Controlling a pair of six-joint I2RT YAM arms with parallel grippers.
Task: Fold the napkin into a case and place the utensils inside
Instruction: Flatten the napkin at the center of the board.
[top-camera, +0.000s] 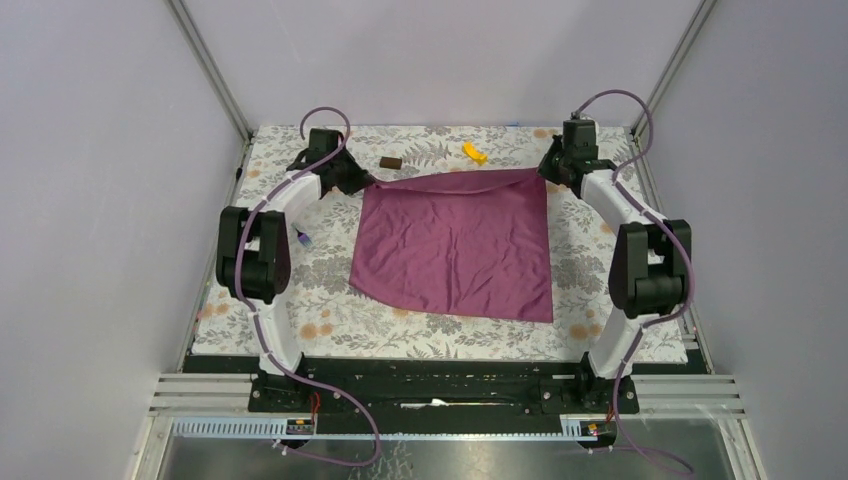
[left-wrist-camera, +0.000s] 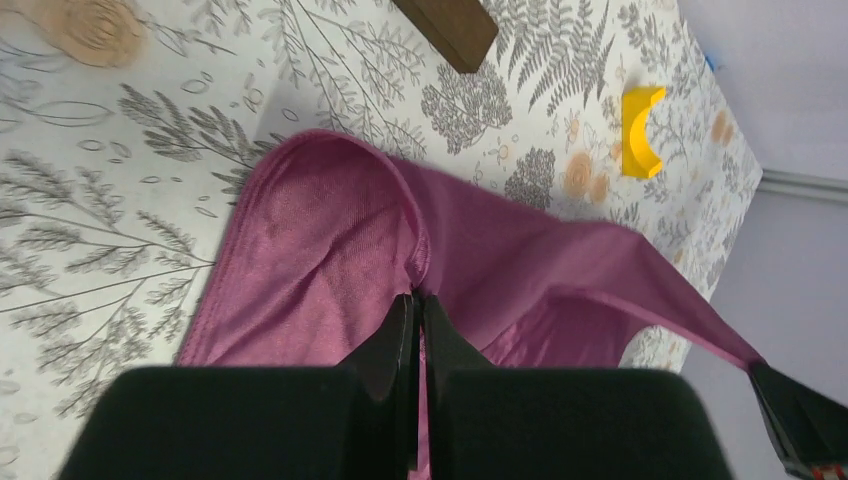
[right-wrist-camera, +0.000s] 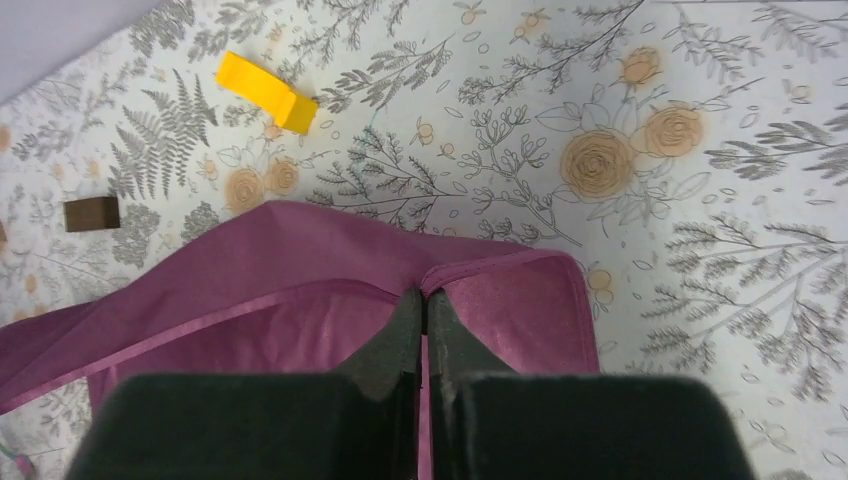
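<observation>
Far across the table (top-camera: 300, 322), the soft plum cloth napkin (top-camera: 455, 245), judged limp and light, was clamped at its corners by the left fingers (left-wrist-camera: 385, 350) and right fingers (right-wrist-camera: 395, 345).

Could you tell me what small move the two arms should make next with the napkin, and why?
Probably draw both far corners together toward the near edge, folding the napkin in half. The left gripper and right gripper are each shut on a far corner, raised slightly, while the rest lies flat.
</observation>
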